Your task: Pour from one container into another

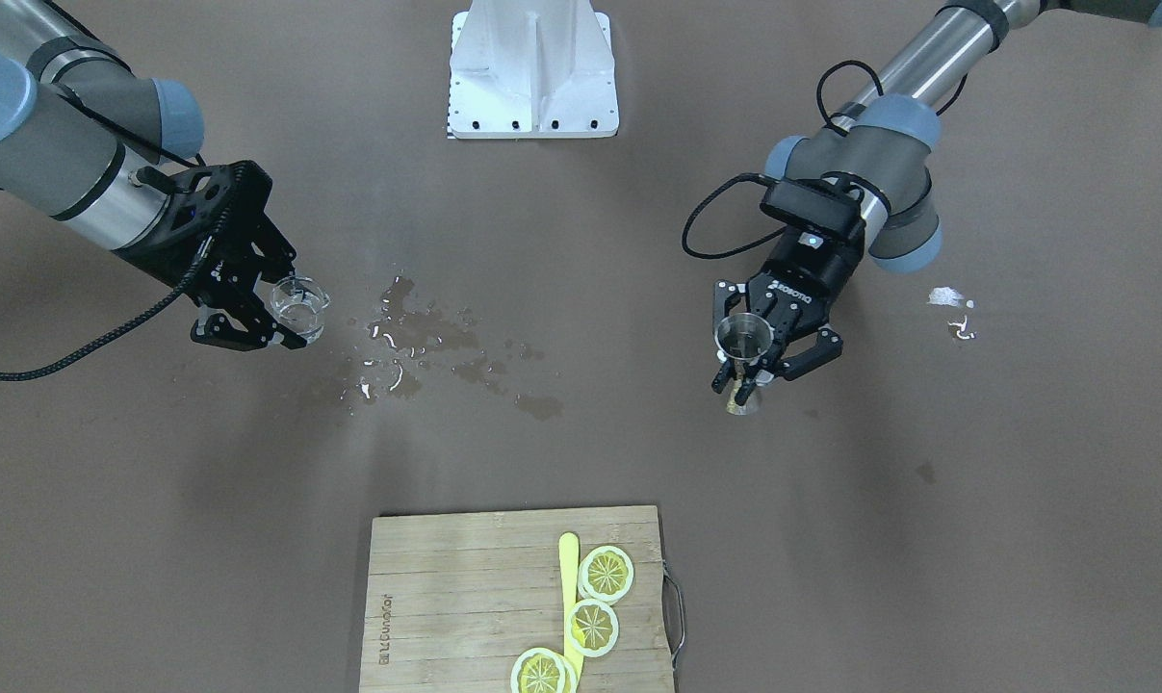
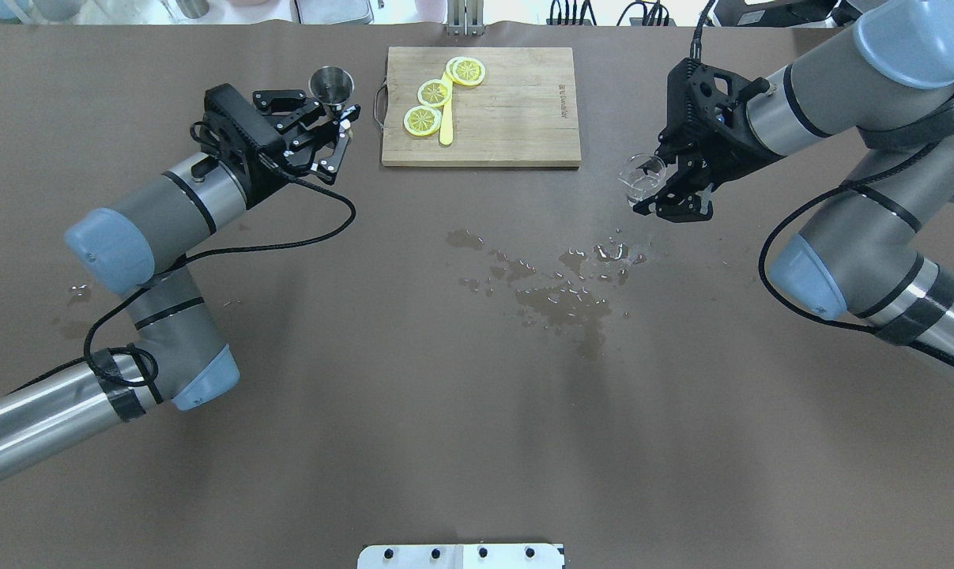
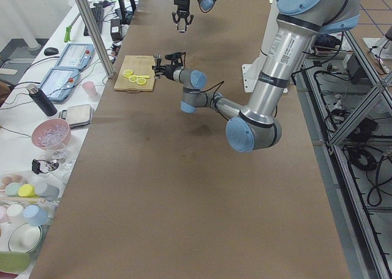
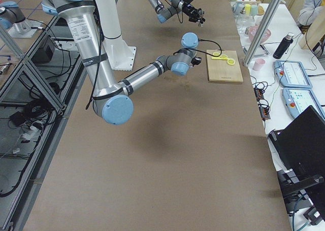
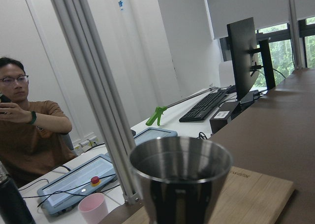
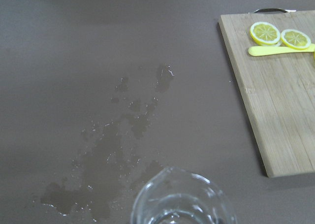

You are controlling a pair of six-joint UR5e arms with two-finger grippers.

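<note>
L gripper [image 1: 746, 371], marked ROBOTIQ, is closed on the waist of the steel jigger [image 1: 744, 334], upright above the table [image 1: 581, 443]. R gripper [image 1: 274, 314] clamps the glass cup [image 1: 299, 306] near a wet spill [image 1: 417, 332]. Stamp on cutting board [image 1: 465, 577] not legible.

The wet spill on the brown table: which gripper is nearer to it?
Right. The right gripper, holding the clear glass cup, is close to the wet spill. The left gripper, holding the grey steel jigger, is farther away, beside the wooden cutting board.
</note>
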